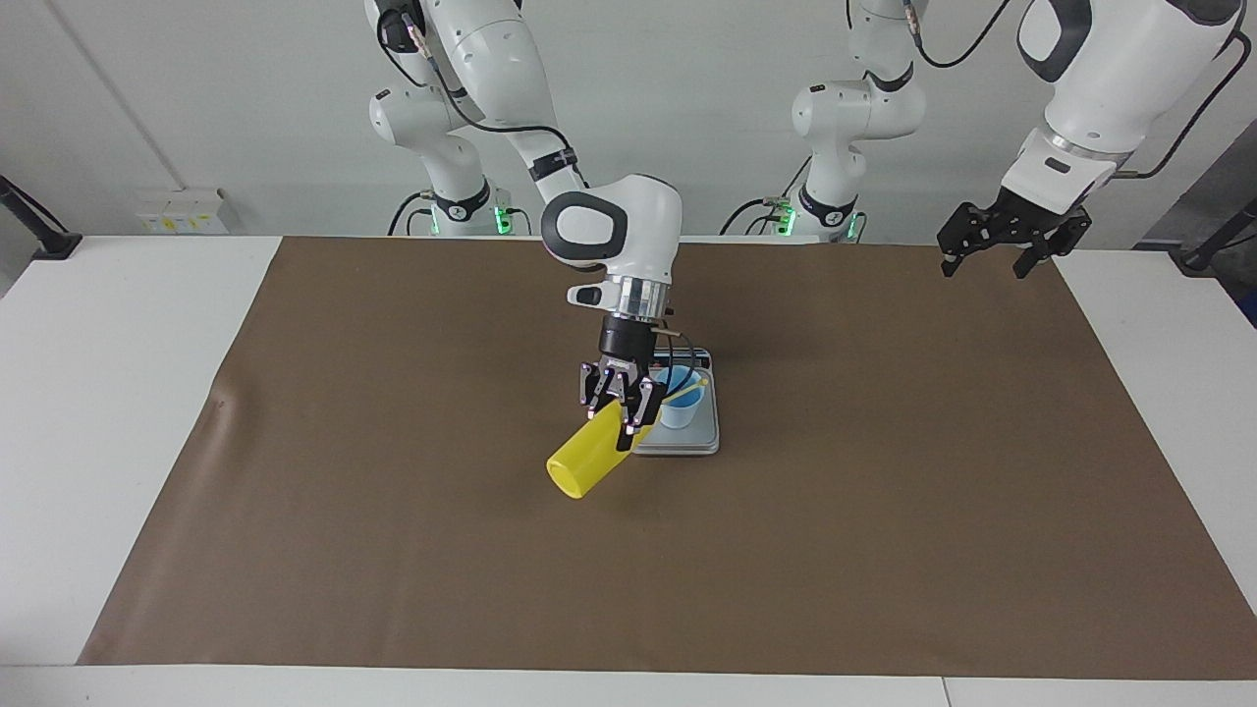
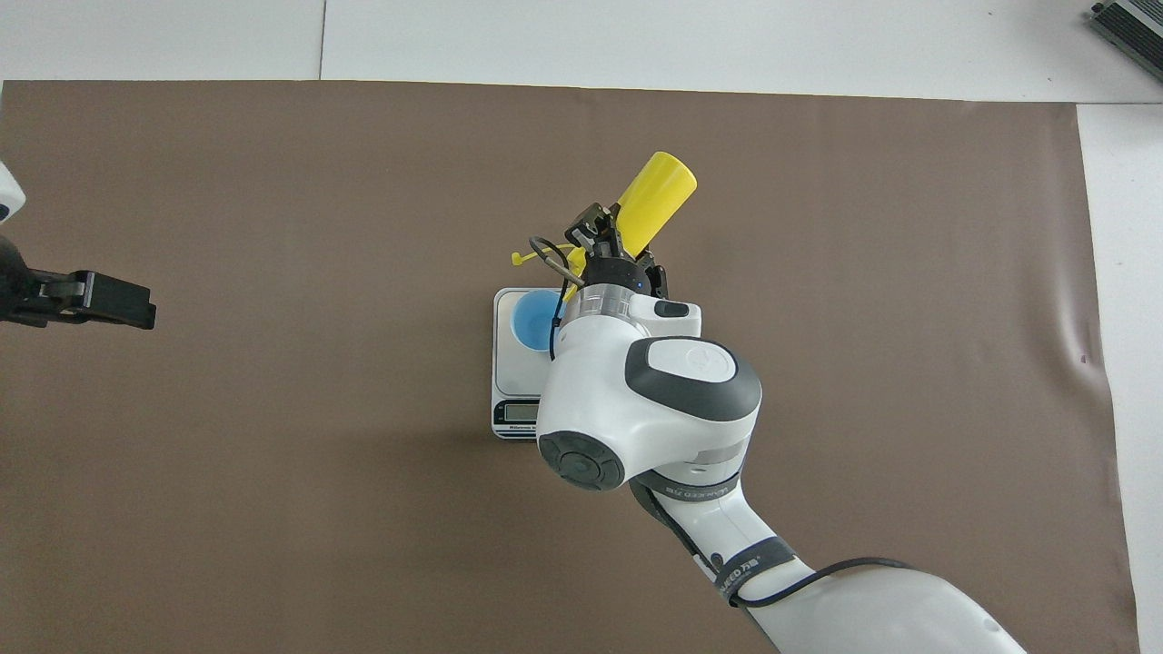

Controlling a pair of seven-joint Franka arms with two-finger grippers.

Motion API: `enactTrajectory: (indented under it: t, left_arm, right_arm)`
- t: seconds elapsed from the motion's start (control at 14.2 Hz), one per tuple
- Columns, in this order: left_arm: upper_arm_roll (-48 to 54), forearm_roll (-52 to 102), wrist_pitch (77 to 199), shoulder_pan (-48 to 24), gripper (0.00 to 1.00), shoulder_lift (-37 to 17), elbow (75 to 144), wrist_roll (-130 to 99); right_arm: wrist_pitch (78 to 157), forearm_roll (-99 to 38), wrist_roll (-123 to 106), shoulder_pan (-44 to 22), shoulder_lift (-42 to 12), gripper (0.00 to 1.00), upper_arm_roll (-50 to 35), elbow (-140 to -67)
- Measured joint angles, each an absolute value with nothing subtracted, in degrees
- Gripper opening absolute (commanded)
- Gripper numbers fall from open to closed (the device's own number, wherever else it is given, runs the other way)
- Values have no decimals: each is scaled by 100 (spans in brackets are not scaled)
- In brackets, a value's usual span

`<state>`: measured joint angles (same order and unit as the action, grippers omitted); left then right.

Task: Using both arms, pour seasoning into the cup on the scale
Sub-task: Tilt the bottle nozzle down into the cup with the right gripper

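A brown mat covers most of the white worktop, leaving bare white margins at both ends and along the edges. The mat has a small crease near the right arm's end. A pale socket strip sits on the wall there. A grey device's corner shows on the worktop.
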<state>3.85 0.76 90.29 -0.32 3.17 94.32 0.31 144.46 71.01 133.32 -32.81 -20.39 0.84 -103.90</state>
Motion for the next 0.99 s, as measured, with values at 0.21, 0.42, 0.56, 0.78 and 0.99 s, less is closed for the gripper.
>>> enactTrajectory:
  t: [0.21,0.42,0.56,0.78,0.99]
  left_arm:
    - [385,76,9029,-32,100,317,9432,31]
    - [385,76,9029,-31,100,317,9432,31]
    - [385,76,9029,-31,100,317,9432,31]
    - [385,76,9029,-31,100,317,9432,31]
    - [385,76,9029,-31,100,317,9432,31]
  right_arm:
    - [14451,7359,13334,-3395,-1989,0,81,-10435]
    - [14423,7510,13334,-3549,-1988,0,81,-10461]
    - [14414,7676,13335,-3560,-1991,0,85,-10489]
    - [14411,7733,13335,-3559,-1992,0,103,-10493]
    - [14404,7772,13337,-3559,-1992,0,111,-10486]
